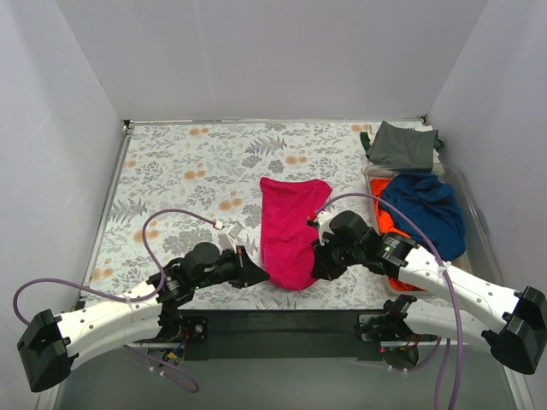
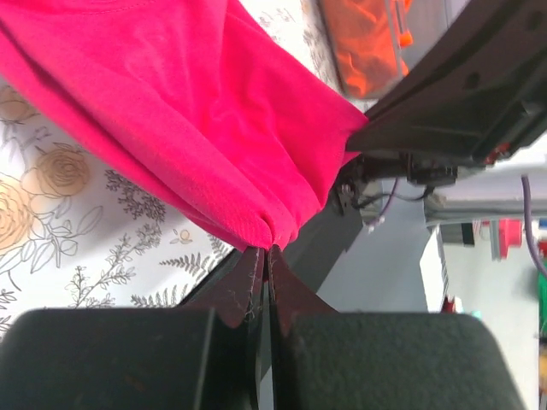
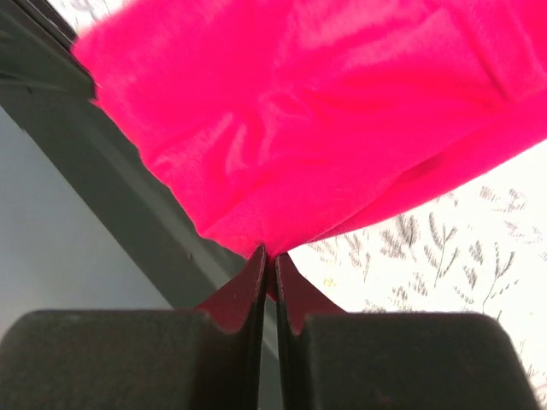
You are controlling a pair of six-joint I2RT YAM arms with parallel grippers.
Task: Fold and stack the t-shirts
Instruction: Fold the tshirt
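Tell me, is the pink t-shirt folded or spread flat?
Folded, it seems: the pink t-shirt lies as a narrow strip, no sleeves showing. The left tool and right tool pinch its near edge.

Plain white walls (image 1: 256, 60) stand at the top, left and right of the frame. In the middle, a white cloth with grey leaves and orange flowers (image 1: 171, 162) covers the wide flat bench (image 1: 111, 192). The light is soft and even.

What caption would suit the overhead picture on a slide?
Left end effector and right end effector pinch the near edge of a magenta-pink t-shirt on a floral tablecloth.
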